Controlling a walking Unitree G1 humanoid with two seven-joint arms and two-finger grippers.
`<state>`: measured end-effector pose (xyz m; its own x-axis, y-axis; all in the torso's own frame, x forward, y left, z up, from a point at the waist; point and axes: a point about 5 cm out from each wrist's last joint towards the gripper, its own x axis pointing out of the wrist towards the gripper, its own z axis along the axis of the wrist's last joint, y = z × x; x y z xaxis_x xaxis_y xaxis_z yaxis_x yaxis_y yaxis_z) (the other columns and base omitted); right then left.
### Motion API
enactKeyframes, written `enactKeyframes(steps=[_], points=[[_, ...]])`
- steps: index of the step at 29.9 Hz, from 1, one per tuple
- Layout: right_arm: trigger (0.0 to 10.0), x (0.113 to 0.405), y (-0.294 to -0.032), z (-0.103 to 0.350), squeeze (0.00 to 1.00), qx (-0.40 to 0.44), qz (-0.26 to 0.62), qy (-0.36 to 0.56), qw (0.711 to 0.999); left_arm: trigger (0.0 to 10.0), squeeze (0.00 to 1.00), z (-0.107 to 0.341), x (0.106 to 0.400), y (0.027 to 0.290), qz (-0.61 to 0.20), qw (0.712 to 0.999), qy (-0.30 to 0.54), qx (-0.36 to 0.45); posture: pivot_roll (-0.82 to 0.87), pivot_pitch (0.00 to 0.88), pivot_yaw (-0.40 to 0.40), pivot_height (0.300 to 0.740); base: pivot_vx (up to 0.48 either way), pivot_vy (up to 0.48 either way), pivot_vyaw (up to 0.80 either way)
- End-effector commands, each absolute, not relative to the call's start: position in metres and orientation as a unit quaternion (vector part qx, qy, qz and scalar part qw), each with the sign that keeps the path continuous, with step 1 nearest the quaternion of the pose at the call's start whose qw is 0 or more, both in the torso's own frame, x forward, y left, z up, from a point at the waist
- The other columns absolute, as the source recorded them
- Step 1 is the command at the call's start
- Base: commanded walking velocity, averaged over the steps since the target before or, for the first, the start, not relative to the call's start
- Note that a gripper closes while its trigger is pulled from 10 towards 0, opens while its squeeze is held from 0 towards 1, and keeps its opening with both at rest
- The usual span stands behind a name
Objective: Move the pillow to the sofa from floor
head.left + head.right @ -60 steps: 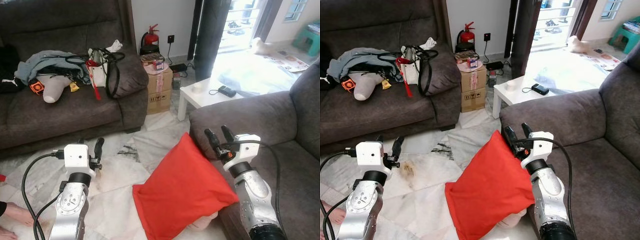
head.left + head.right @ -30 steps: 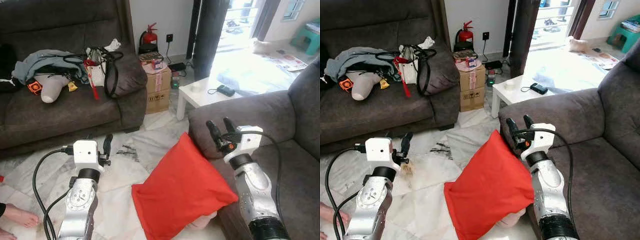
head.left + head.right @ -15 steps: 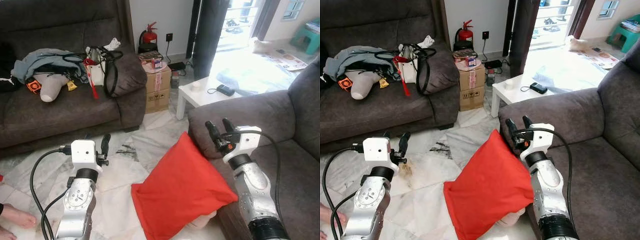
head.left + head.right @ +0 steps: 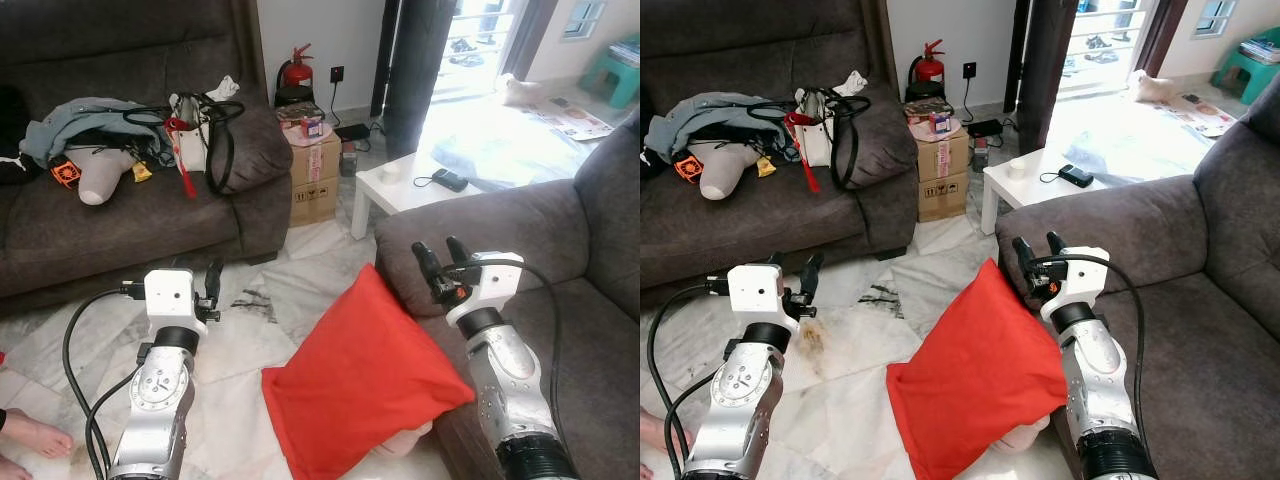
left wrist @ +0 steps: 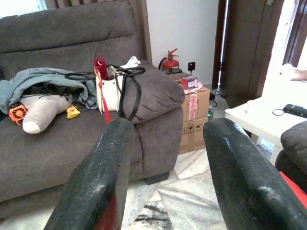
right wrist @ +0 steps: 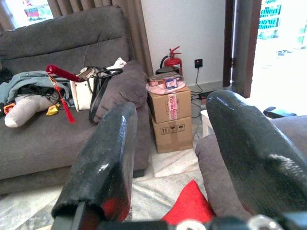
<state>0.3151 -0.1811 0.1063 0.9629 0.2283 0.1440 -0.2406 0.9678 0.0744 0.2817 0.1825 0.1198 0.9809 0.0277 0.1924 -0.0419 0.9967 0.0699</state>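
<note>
The pillow (image 4: 365, 385) is leaning on the sofa (image 4: 560, 230), looking soft and light. Both hands, left hand (image 4: 196, 275) and right hand (image 4: 438, 262), are hanging open and empty. Its top corner is looking easiest to pinch.

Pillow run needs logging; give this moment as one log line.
pillow: on floor, leaning against sofa | left gripper: open, empty | right gripper: open, above pillow | grasp: none

Daylight pours in through the doorway (image 4: 480, 40) at the far right, blowing out the floor beyond it to near white and glaring on the white table (image 4: 415, 185). The dark sofa (image 4: 110, 215) on the left sits dimmer yet stays legible. Head views are sharp. In both wrist views the near black fingers (image 5: 103, 187) look soft and bulged.
</note>
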Motion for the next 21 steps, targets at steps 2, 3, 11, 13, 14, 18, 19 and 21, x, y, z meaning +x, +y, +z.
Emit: enactKeyframes(steps=[2, 3, 11, 13, 14, 18, 19, 21], points=[[10.0, 0.3185, -0.1786, 0.1082, 0.0, 0.042, 0.125, -0.064, 0.989, 10.0, 0.0, 0.1173, 0.2789, 0.1833, 0.017, 0.995, -0.089, 0.041, 0.01, 0.041, 0.014, 0.736, 0.0, 0.0, 0.0], [10.0, 0.3188, -0.1781, 0.1084, 0.0, 0.043, 0.126, -0.063, 0.989, 10.0, 0.0, 0.1173, 0.2789, 0.1833, 0.018, 0.995, -0.089, 0.04, 0.01, 0.041, 0.014, 0.732, 0.0, 0.0, 0.0], [10.0, 0.3182, -0.1751, 0.1083, 0.0, 0.04, 0.135, -0.065, 0.988, 10.0, 0.0, 0.1179, 0.2804, 0.1809, 0.016, 0.995, -0.09, 0.038, 0.0, 0.05, 0.009, 0.698, 0.0, 0.0, 0.0], [10.0, 0.3175, -0.175, 0.1089, 0.0, 0.039, 0.137, -0.068, 0.987, 10.0, 0.0, 0.1177, 0.2803, 0.1812, 0.017, 0.995, -0.09, 0.038, 0.0, 0.05, 0.009, 0.698, 0.0, 0.0, 0.0], [10.0, 0.3175, -0.1751, 0.1091, 0.0, 0.038, 0.137, -0.067, 0.987, 10.0, 0.0, 0.1177, 0.2803, 0.1813, 0.017, 0.995, -0.09, 0.038, 0.0, 0.057, 0.005, 0.698, 0.0, 0.0, 0.0], [10.0, 0.3184, -0.1761, 0.108, 0.0, 0.036, 0.136, -0.062, 0.988, 10.0, 0.0, 0.1167, 0.2796, 0.181, 0.019, 0.995, -0.087, 0.037, 0.0, 0.063, 0.001, 0.698, 0.0, 0.0, 0.0], [10.0, 0.3192, -0.1756, 0.1084, 0.0, 0.037, 0.136, -0.061, 0.988, 10.0, 0.0, 0.1161, 0.279, 0.1802, 0.019, 0.995, -0.086, 0.036, 0.01, 0.066, -0.001, 0.698, 0.0, 0.0, 0.0], [10.0, 0.3197, -0.175, 0.1088, 0.0, 0.037, 0.136, -0.061, 0.988, 10.0, 0.0, 0.1159, 0.2789, 0.1799, 0.019, 0.996, -0.086, 0.035, 0.0, 0.067, -0.002, 0.698, 0.0, 0.0, 0.0]])
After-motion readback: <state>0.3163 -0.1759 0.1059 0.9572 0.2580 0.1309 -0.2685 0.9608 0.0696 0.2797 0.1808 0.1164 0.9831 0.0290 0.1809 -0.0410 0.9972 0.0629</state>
